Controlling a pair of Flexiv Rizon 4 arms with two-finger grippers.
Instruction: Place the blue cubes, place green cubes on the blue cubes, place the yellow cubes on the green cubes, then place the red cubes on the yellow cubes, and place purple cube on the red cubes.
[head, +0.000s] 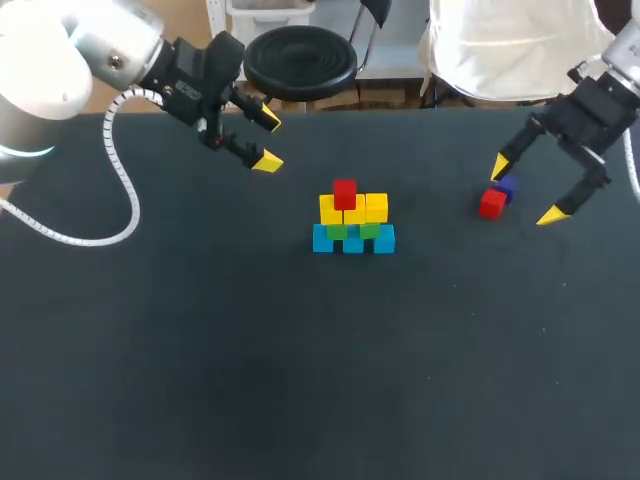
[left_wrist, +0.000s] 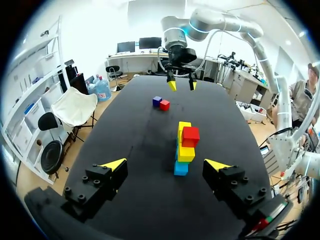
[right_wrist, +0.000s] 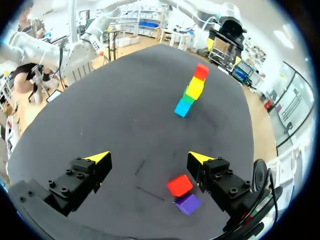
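The stack (head: 352, 225) stood at the middle of the table (head: 200, 380). It had blue cubes (head: 352, 243) in the bottom row, green cubes (head: 368, 230) on them and yellow cubes (head: 376, 207) above. One red cube (head: 344, 193) sat on top, set towards the left of the yellow row, which was judged to leave room for a second red cube beside it. The loose red cube (head: 491, 203) lay on the table well to the right of the stack, just beside the purple cube (head: 505, 186). The right fingers (head: 553, 213) were spread wide and empty, near this pair. In the right wrist view both cubes lay beside one finger, not midway between the two, so re-centring was judged necessary before a grasp. The left fingers (head: 268, 161) were also wide and empty, held behind the stack and apart from it, probably to leave the approach free
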